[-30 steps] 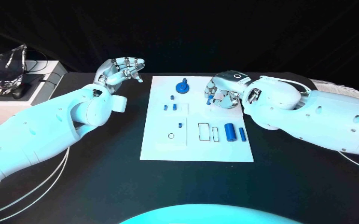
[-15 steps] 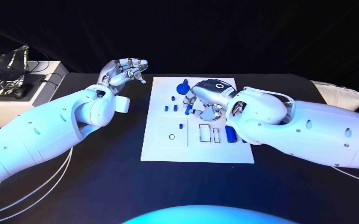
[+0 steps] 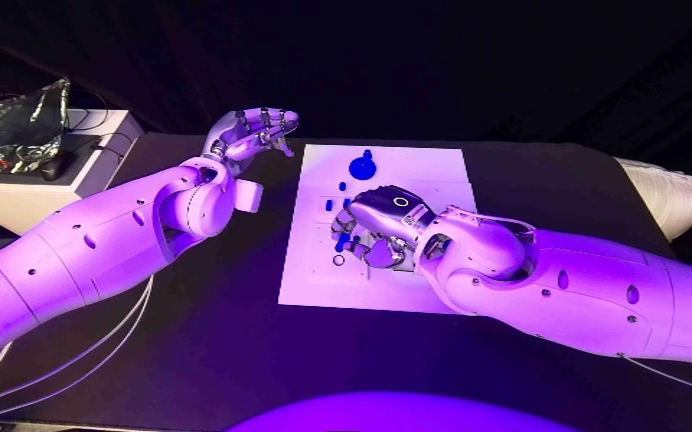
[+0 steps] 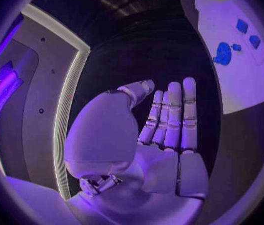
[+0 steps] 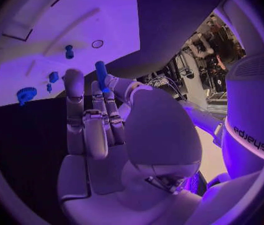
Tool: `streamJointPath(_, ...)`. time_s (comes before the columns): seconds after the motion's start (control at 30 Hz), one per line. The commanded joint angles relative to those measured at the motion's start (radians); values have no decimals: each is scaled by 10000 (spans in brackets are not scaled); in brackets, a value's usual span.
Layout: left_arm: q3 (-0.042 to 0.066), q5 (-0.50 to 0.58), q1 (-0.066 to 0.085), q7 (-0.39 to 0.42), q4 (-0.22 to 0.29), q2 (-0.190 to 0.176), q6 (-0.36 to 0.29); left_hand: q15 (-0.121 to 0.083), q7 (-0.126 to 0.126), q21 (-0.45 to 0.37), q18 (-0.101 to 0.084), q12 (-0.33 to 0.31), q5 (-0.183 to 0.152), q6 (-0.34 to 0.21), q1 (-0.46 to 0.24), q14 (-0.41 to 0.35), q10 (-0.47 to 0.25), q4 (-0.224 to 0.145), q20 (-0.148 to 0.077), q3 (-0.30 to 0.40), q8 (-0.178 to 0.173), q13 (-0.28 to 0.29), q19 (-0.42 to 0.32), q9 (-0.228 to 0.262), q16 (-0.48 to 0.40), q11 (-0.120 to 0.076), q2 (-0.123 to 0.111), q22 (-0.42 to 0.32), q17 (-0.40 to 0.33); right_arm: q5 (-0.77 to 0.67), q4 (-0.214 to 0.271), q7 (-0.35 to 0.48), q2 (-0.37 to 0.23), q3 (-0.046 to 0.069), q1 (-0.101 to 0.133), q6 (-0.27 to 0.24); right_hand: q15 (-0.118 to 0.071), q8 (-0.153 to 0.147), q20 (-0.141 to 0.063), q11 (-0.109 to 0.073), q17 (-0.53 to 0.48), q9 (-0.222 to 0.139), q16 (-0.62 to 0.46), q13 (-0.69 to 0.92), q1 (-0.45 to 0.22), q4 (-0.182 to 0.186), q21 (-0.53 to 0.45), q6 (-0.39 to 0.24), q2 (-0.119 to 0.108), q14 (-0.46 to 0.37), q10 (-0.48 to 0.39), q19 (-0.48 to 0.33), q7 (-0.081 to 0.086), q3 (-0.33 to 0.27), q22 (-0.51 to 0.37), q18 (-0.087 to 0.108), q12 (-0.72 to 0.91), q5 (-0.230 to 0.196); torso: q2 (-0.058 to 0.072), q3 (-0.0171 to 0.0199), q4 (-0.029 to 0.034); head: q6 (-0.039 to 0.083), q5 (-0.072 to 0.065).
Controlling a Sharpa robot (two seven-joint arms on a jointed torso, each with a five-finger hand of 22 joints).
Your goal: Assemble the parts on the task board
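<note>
Blue peg point(image 5: 101, 75) pinched at right hand point(image 3: 378, 224) fingertips over task board point(image 3: 433, 167); thin grip, could tilt or slip at the hole point(image 5: 97, 44). Left hand point(image 3: 254, 133) empty, fingers apart, off-board

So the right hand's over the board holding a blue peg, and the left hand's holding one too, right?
Not quite. The right hand does hold a blue peg over the board, but the left hand holds nothing: the left wrist view shows its palm bare, off the board's side.
</note>
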Motion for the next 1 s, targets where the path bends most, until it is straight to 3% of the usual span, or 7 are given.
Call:
streamJointPath(0.03,9,5,-1,90,26,25,170,12,-5,-44,63,50,-17,-86,38,-73,-74,-15,28,-40,51,-11,41,-16,70,25,46,-12,1,-267,-103,61,89,-19,-94,0,-67,34,-43,-434,13,14,66,118,236,8,30,23,249,493,478,-1,21,67,-10,-135,3,67,6,9,9,-32,38)
streamJointPath(0.2,9,4,-1,84,29,22,176,12,-5,-44,63,50,-17,-86,38,-73,-74,-15,28,-40,51,-11,41,-16,70,25,46,-12,1,-488,-239,-133,235,-39,-230,-60,-67,34,-40,-431,30,18,75,117,236,-2,74,17,245,497,475,16,26,78,38,-144,-7,84,11,18,-8,-84,125)
streamJointPath(0.43,9,-74,-2,74,32,35,198,12,-5,-44,63,60,-18,-85,44,-74,-75,-15,28,-45,62,-12,44,-20,74,25,49,-13,0,-638,-473,-215,386,-54,-331,61,-68,36,-39,-431,30,21,75,118,235,-8,72,17,241,497,479,15,27,82,36,-143,-9,95,5,4,2,-118,73)
streamJointPath(1.0,10,-204,-2,70,51,14,212,12,-5,-45,63,61,-18,-85,45,-74,-75,-16,28,-46,64,-12,45,-21,75,25,50,-13,-1,-711,-721,-199,543,-87,-500,259,-67,46,-37,-429,50,34,87,122,232,-36,99,18,227,502,497,21,29,106,69,-143,-22,153,6,4,1,-194,138)
